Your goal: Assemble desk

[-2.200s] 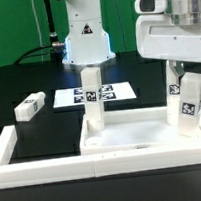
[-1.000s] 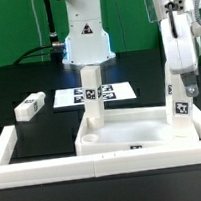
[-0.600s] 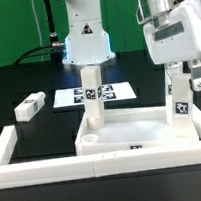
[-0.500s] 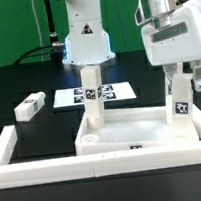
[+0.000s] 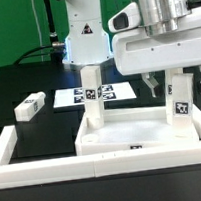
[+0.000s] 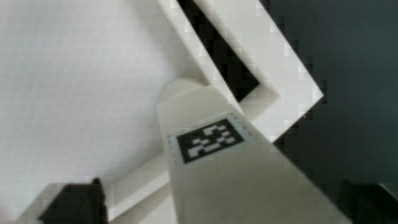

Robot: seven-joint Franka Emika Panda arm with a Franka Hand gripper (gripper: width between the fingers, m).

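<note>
The white tray-like tabletop [image 5: 127, 136] lies at the middle front of the exterior view. One tagged block leg [image 5: 90, 96] stands upright in its far left corner. A second tagged leg [image 5: 181, 108] stands upright in its right corner. My gripper [image 5: 178, 83] hangs over this right leg, with a dark finger on either side of its top and gaps between. It is open. In the wrist view the leg [image 6: 222, 150] rises between the two fingertips of the gripper [image 6: 214, 208], over the tabletop [image 6: 71, 90]. A third leg [image 5: 30, 106] lies loose on the black table at the exterior view's left.
The marker board [image 5: 68, 96] lies flat behind the tabletop. Long low white bars [image 5: 56, 172] fence the front and left of the workspace. The robot base [image 5: 85, 40] stands at the back centre.
The gripper has turned about the vertical over the right leg and now faces the camera broadside, with its fingers apart from the leg. The leg stays upright in the tabletop.
</note>
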